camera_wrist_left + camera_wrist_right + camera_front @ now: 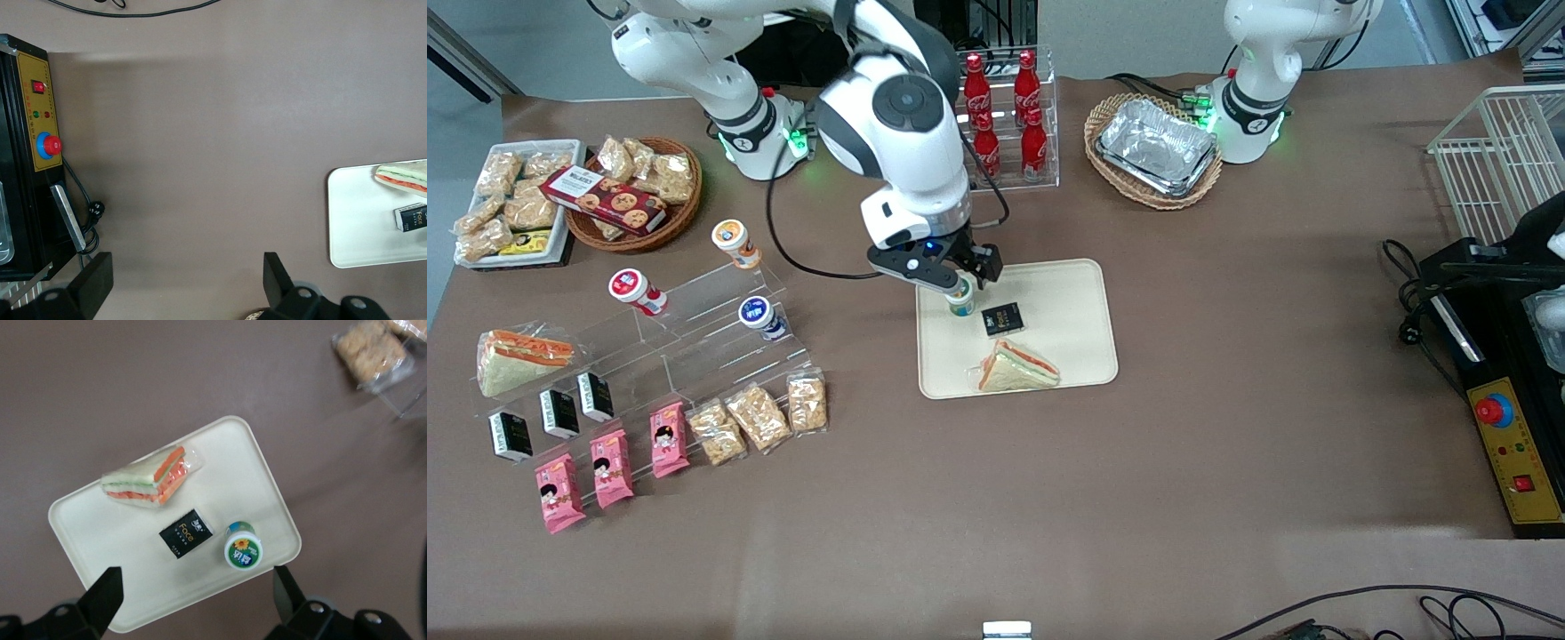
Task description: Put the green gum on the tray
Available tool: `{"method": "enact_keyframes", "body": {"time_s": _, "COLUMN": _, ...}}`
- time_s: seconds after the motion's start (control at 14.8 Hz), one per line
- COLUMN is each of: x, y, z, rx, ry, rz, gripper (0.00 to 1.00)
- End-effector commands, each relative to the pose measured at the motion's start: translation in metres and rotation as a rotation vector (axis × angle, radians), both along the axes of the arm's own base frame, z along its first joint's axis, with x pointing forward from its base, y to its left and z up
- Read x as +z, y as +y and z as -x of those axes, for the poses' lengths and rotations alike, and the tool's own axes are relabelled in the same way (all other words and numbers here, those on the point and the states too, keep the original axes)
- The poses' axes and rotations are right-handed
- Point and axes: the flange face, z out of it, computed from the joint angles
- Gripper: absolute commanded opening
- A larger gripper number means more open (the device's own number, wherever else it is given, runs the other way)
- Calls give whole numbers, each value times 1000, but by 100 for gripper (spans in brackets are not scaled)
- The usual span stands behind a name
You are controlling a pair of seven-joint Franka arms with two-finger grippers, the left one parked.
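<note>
The green gum (pixel 961 300) stands upright on the cream tray (pixel 1069 293), near the tray's corner toward the working arm's end and farther from the front camera. In the right wrist view the green gum (pixel 243 545) shows its white lid with a green label, standing free on the tray (pixel 100 520). My right gripper (pixel 953 277) hovers high above the gum, open and empty. In the right wrist view the gripper (pixel 197 593) has its black fingers (pixel 107 593) spread wide, and the gum is apart from them. The tray's edge also shows in the left wrist view (pixel 353 227).
A wrapped sandwich (pixel 1016 367) and a small black packet (pixel 1002 319) also lie on the tray. A clear stepped stand holds red-lidded (pixel 635 291), blue-lidded (pixel 759 316) and orange (pixel 734 242) canisters. Cola bottles (pixel 1005 107) and a basket of foil trays (pixel 1156 147) stand farther back.
</note>
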Motion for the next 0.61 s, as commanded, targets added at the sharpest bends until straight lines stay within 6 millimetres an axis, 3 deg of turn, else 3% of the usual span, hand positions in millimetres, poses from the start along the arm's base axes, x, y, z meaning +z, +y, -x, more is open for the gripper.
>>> {"method": "enact_keyframes", "body": {"time_s": 0.0, "x": 57, "y": -16, "z": -26, "rx": 74, "ry": -13, "rz": 3, "gripper": 100}}
{"method": "enact_keyframes", "body": {"time_s": 0.13, "x": 81, "y": -37, "z": -36, "rx": 157, "ry": -29, "rz": 10, "gripper": 100}}
{"method": "enact_keyframes", "body": {"time_s": 0.27, "x": 102, "y": -89, "z": -57, "rx": 256, "ry": -51, "rz": 25, "gripper": 100}}
{"method": "enact_keyframes", "body": {"time_s": 0.54, "x": 117, "y": -181, "z": -85, "rx": 402, "ry": -16, "rz": 77, "gripper": 100}}
